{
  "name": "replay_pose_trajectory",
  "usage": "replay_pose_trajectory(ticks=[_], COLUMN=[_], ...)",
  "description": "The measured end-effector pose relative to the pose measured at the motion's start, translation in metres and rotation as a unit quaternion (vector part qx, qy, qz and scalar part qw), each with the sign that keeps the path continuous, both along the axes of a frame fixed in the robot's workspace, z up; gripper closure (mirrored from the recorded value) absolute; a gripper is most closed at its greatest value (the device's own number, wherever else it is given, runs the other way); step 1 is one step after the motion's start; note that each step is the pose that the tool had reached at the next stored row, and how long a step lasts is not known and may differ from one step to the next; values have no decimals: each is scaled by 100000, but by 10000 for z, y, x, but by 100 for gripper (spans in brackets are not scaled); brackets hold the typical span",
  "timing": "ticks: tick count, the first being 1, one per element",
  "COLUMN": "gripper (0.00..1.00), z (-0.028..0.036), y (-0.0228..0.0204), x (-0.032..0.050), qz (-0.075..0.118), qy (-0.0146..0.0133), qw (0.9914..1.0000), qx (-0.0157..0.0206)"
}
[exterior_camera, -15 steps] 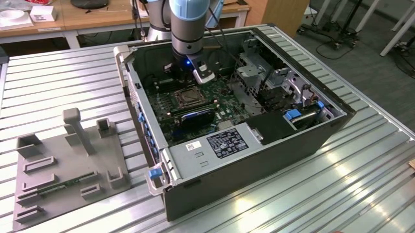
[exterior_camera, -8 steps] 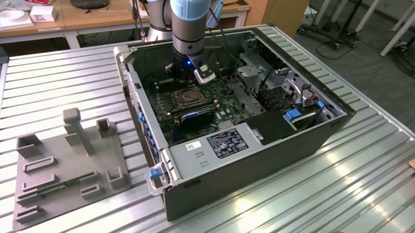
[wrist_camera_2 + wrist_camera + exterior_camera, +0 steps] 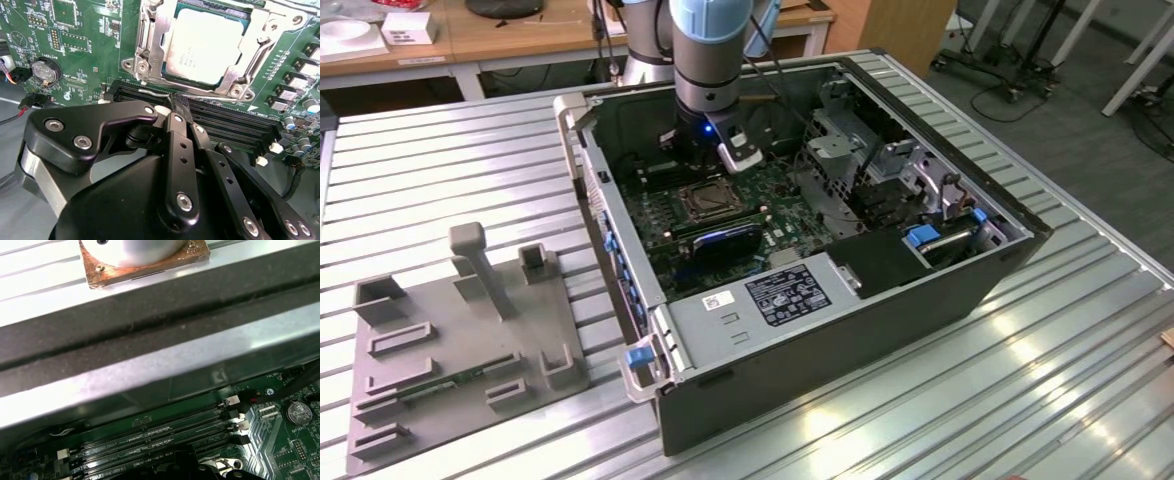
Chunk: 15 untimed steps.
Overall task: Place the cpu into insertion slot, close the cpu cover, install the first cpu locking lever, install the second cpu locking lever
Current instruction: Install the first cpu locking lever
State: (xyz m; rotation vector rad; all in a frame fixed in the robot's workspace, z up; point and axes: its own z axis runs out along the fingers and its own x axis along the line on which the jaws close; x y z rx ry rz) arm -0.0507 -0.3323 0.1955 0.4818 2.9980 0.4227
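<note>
The cpu (image 3: pixel 207 45) lies in the slot (image 3: pixel 142 50), cover (image 3: pixel 237 75) down over it; in the exterior view, at 6 o'clock from the arm (image 3: pixel 707 70). Your claw (image 3: pixel 177 104) is clenched, tips by the lever (image 3: pixel 150 92). Push steadily, clear of the memory slots (image 3: pixel 225 125).

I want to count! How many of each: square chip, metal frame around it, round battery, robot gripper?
cpu: 1
cpu cover: 1
round battery: 1
gripper: 1
Total: 4
</note>
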Motion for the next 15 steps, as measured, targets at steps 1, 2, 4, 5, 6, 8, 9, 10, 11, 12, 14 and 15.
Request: replay_pose_trajectory(ticks=[1, 2, 4, 5, 6, 8, 9, 10, 11, 12, 14, 15], gripper=[89, 89, 89, 89, 89, 89, 89, 89, 89, 89, 89, 89], z=[0, 0, 0, 0, 0, 0, 0, 0, 0, 0, -2, -3], y=[1, 1, 3, 7, 8, 11, 11, 11, 12, 12, 12, 13], x=[0, 1, 2, 1, 1, 1, 2, 2, 3, 4, 9, 12], qz=[-68, -124, -205, -254, -291, -356, -376, -398, -419, -431, -455, -474], qy=[2, 3, 1, 2, 3, 2, -1, 0, 4, 1, 0, -2], qw=[100000, 100000, 100000, 100000, 100000, 99999, 99999, 99999, 99999, 99999, 99999, 99999], qx=[-4, -4, -5, -10, -9, -3, 0, -2, -5, -3, -22, -58])
